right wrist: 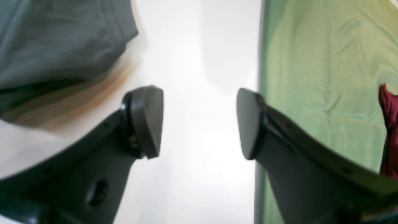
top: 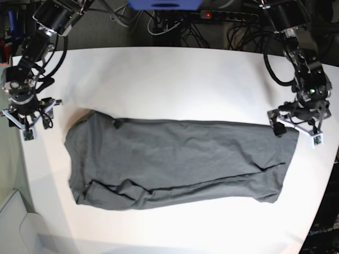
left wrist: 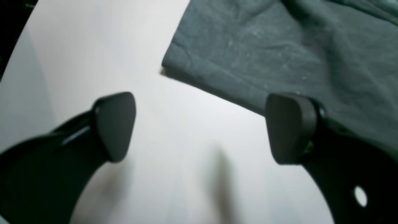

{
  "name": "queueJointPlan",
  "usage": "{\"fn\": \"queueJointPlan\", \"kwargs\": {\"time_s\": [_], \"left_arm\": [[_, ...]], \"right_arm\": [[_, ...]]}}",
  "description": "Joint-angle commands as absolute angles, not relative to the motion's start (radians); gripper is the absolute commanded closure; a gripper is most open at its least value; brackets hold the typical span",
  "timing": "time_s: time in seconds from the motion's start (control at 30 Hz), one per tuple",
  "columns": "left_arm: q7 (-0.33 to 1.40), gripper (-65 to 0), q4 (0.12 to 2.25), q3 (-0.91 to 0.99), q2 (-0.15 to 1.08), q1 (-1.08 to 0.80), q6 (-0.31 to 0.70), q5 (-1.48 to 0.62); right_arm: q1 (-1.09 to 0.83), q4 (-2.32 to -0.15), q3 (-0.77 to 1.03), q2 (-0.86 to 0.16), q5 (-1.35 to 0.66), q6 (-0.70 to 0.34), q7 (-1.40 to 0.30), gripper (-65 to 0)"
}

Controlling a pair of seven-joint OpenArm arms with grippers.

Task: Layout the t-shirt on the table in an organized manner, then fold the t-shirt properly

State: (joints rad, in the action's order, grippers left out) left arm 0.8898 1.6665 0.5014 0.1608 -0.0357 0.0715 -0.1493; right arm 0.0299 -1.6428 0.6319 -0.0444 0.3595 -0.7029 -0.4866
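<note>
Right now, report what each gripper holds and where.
Nothing held. The left gripper and right gripper are both open over the table, beside the t-shirt.

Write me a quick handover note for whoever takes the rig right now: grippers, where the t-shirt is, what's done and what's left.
Left gripper: open, empty, hovering at the shirt's hem corner, one finger over the fabric.
Right gripper: open, empty, over bare table beside the shirt's other end, near the table edge.
T-shirt: lying lengthwise across the white table, loosely doubled over with uneven layers; some wrinkles along the near edge.
Done: nothing yet, shirt not laid out flat or neatly folded.
Left: lay it out flat, fold it and tidy up.
</note>
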Motion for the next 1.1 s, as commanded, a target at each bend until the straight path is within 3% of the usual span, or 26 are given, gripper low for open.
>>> {"fn": "queueJointPlan", "kwargs": {"time_s": [0.0,1.07], "left_arm": [[0.872,-65.0,1.685,0.504,0.173,-0.024,0.068,-0.151],[0.872,-65.0,1.681,0.506,0.157,-0.025,0.071,-0.153]], "right_arm": [[0.042,-1.658,0.633,-0.058,0.348,-0.698,-0.464,-37.7],[0.042,-1.658,0.633,-0.071,0.348,-0.698,-0.463,-37.7]]}}
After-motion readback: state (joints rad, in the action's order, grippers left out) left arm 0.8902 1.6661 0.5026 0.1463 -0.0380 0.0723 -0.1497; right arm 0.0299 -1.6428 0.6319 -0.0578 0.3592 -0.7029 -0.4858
